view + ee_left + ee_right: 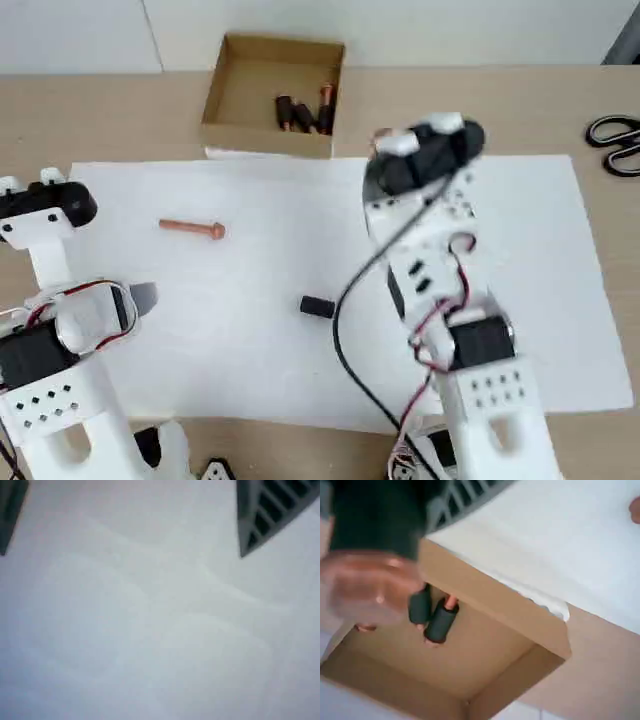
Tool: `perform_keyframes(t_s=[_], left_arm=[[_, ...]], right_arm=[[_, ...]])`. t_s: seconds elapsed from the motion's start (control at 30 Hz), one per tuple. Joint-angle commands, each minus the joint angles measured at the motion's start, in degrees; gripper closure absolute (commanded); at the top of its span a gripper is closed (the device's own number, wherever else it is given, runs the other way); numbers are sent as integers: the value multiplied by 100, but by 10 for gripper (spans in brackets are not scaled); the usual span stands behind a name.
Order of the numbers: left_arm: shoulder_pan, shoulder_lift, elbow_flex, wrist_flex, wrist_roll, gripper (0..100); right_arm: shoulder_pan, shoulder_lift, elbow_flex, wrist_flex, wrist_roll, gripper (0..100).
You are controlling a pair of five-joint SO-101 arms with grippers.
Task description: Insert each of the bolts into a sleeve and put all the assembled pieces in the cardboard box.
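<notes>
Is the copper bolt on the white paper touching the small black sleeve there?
Apart. The high view shows bare white paper between the copper bolt and the black sleeve.

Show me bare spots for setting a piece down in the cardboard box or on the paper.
Left half of the cardboard box is bare; assembled pieces crowd its right side, close to the right end effector and its held piece. On the paper, free patches lie between bolt and sleeve, and between the right arm and the scissors.

Nothing legible: no text, labels, numbers or signs on cardboard box [265, 140] or paper sheet [250, 270].
</notes>
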Motion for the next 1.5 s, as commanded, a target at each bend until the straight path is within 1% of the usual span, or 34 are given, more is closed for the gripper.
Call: perform_keyframes(t_s=[0.0,0.23,0.33,0.47,0.57,0.77,0.97,1.2,1.47], left_arm=[[0,-70,-233,9,-53,724],[18,-70,-207,-9,-53,724],[158,-70,-207,-9,-35,724],[668,-70,-207,-9,-26,724],[993,-70,-207,-9,-26,724],[1037,-70,-207,-9,-26,724],[1037,-70,-207,-9,-26,724],[1037,-70,-207,-9,-26,724],[1037,-70,-207,-9,-35,724]], right_arm=[[66,901,-1196,13,158,995],[48,3231,-3560,-110,123,995],[22,4330,-4510,-620,114,995],[22,5701,-5530,-1587,114,995],[22,6615,-6101,-2114,114,995],[-48,8224,-7332,-2932,132,995],[-295,9648,-8730,-3002,158,991],[-338,11187,-10338,-2958,167,991],[-347,12470,-11596,-2949,176,988]])
